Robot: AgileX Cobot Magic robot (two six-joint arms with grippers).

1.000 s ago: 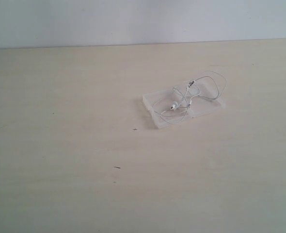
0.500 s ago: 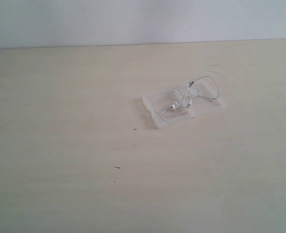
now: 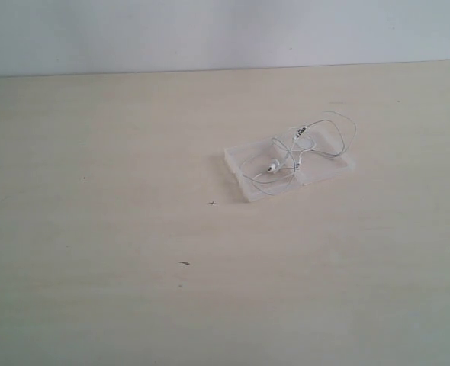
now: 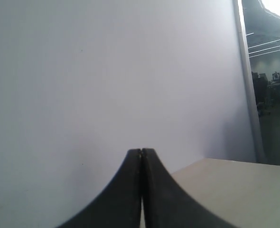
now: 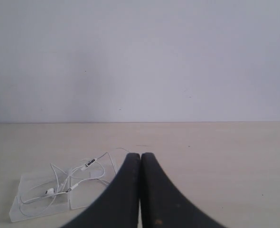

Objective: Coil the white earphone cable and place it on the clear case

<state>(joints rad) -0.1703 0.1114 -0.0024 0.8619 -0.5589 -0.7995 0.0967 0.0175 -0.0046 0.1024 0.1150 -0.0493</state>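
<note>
A pale counter [image 3: 133, 229] is sitting below a white wall, with the white earphone cable [image 3: 273, 168] lying looped on the clear case [image 3: 236, 164]. The left claw [image 4: 141, 152] and the right claw [image 5: 140, 156] are each hanging pressed together, pinching nothing.

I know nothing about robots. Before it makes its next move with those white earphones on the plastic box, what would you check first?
1. White earphone cable lies on the clear case: ok.
2. Cable neatly coiled: not ok. The loops are loose, and one seems to reach past the case's edge over the table.
3. Left gripper empty: ok, its jaws are shut on nothing.
4. Right gripper empty and off the cable: ok, it is shut and apart from the case.
5. Arms clear of the cable: ok, no arm shows in the exterior view.
</note>
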